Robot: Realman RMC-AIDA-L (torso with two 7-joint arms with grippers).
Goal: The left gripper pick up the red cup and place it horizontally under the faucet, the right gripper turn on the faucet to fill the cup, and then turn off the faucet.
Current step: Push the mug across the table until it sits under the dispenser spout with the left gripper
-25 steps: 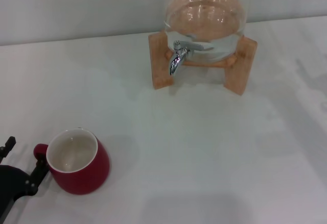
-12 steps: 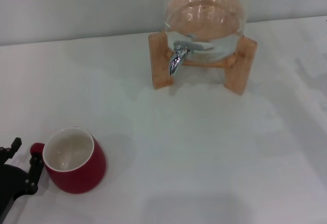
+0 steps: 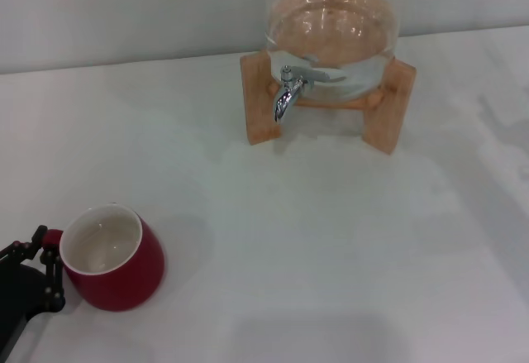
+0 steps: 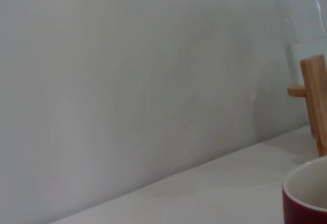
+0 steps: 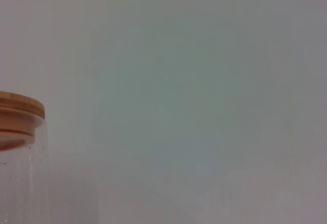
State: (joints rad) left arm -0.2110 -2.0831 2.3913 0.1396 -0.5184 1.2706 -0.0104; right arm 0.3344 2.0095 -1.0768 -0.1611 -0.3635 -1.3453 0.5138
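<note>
Dark-red cup [image 3: 116,265], white inside; black left claw [image 3: 40,265]; shiny chrome faucet [image 3: 287,95]; tan wooden stand [image 3: 258,98]; plain white tabletop [image 3: 331,239].

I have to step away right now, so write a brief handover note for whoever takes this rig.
Left gripper: at the table's near left corner, closed around the handle of the red cup, which is upright.
Right gripper: not in view.
Faucet: on the glass dispenser at the far side, with nothing under its spout and no water running.
Done: handle grasped.
Left: carry the cup under the faucet, open the faucet, fill the cup, close it.
</note>
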